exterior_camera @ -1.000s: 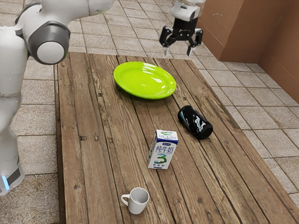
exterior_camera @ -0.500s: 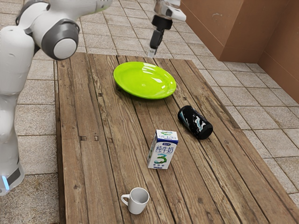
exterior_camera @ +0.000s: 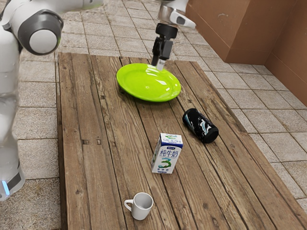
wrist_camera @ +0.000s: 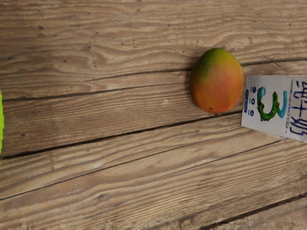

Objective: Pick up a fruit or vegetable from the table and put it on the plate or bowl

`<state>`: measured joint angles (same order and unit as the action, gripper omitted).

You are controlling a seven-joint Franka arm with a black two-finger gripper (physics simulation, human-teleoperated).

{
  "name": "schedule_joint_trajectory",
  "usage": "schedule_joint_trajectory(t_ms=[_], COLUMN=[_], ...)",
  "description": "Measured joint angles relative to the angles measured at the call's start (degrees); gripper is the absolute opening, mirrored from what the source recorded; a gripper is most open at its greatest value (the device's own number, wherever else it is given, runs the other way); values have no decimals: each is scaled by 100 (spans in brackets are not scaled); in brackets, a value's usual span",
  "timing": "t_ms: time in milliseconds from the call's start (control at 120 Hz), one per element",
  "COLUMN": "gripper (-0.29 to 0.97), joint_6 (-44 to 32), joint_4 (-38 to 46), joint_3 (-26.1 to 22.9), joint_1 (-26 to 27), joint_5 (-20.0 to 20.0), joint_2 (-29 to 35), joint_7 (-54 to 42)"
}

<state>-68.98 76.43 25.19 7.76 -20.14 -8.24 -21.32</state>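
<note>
A red-orange mango with a green top (wrist_camera: 216, 80) lies on the wooden planks in the wrist view, right beside the white milk carton (wrist_camera: 276, 108), nearly touching it. The lime-green plate (exterior_camera: 144, 84) rests on the far half of the table, and a sliver of its rim (wrist_camera: 1, 122) shows in the wrist view. My gripper (exterior_camera: 158, 62) hangs just over the plate's far edge, pointing down and seen edge-on. It holds nothing that I can see. The mango lies well away from the hand.
The milk carton (exterior_camera: 167, 153) stands upright mid-table. A black can (exterior_camera: 200, 125) lies on its side toward the exterior view's right. A white cup (exterior_camera: 140, 205) stands near the front edge. Brown walls rise at the upper right beyond the table (exterior_camera: 96, 143).
My hand has swung from beyond the table's far right corner a little leftward in the exterior view, turned edge-on, and come down over the plate's far rim. The objects have stayed put.
</note>
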Motion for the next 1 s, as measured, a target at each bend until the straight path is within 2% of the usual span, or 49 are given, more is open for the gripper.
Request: schedule_joint_trajectory(t_ms=[92,183,350,692,1000], gripper=[68,68,68,68,68], joint_6=[-518,-1034,-1695,-2332,-2742], joint_4=[2116,2972,3271,3454,4072], joint_3=[10,13,79,52,57], joint_1=[535,607,634,993,1187], joint_5=[401,696,870,667,667], joint_2=[2126,2718,2679,2079,2322], joint_7=[365,697,1194,2160,2744])
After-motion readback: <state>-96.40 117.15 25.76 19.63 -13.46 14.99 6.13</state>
